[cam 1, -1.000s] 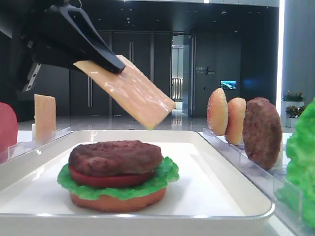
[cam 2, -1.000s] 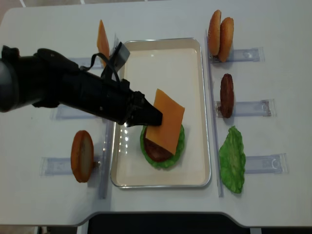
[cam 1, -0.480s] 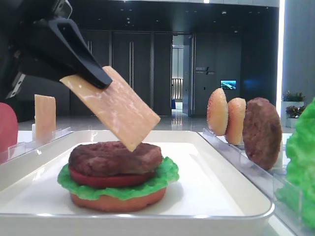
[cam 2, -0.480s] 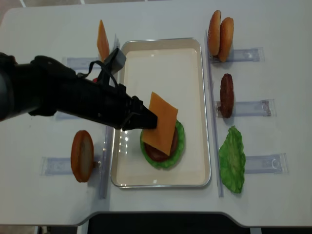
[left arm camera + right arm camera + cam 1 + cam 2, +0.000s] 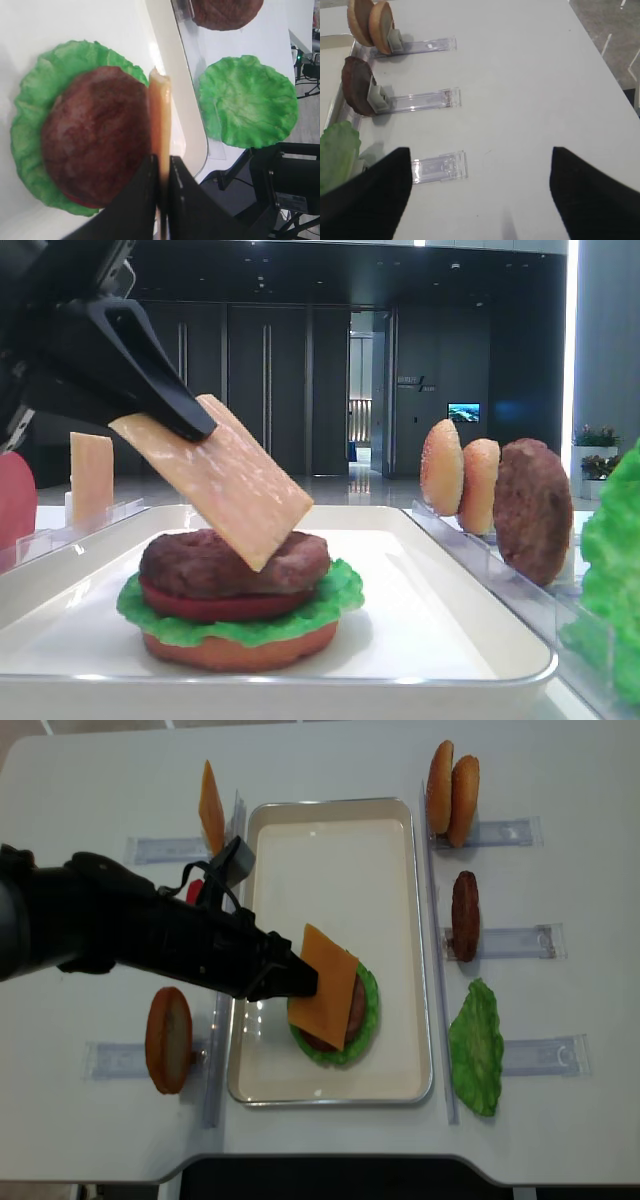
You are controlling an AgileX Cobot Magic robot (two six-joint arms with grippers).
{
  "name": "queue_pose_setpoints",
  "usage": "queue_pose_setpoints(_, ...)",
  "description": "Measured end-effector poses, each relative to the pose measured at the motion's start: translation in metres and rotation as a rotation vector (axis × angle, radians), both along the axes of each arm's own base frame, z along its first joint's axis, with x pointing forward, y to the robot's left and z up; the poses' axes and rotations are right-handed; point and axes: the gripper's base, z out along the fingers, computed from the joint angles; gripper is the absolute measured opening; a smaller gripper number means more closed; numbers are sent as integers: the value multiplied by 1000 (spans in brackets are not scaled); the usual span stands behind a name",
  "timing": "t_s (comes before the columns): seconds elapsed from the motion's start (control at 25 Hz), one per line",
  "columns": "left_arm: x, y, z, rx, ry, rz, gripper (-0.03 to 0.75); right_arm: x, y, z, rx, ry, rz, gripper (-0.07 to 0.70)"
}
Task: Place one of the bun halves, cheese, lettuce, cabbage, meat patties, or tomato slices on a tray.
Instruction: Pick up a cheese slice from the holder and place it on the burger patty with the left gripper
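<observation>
The cheese (image 5: 215, 480) is pinched by one edge in the left gripper (image 5: 190, 420) and tilted over the patty (image 5: 232, 560) on the tray (image 5: 440, 625), its low corner leading for laying flat; the right gripper (image 5: 480, 195) is spread, idle.

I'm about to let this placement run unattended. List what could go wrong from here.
1. The cheese slice hangs tilted, pinched at one edge by the left gripper; released so, it may land skewed or slide off the meat patty.
2. Its low corner is at the patty; further descent could shove the stack across the tray.
</observation>
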Motion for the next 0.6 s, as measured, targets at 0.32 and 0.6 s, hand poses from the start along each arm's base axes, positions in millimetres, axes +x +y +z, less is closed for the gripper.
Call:
queue_pose_setpoints(0.32, 1, -2, 3, -36, -39, -19, 26, 0, 0, 0, 0, 0, 0, 539)
queue_pose_setpoints(0.6, 2, -3, -3, -37, -29, -33, 26, 0, 0, 0, 0, 0, 0, 539)
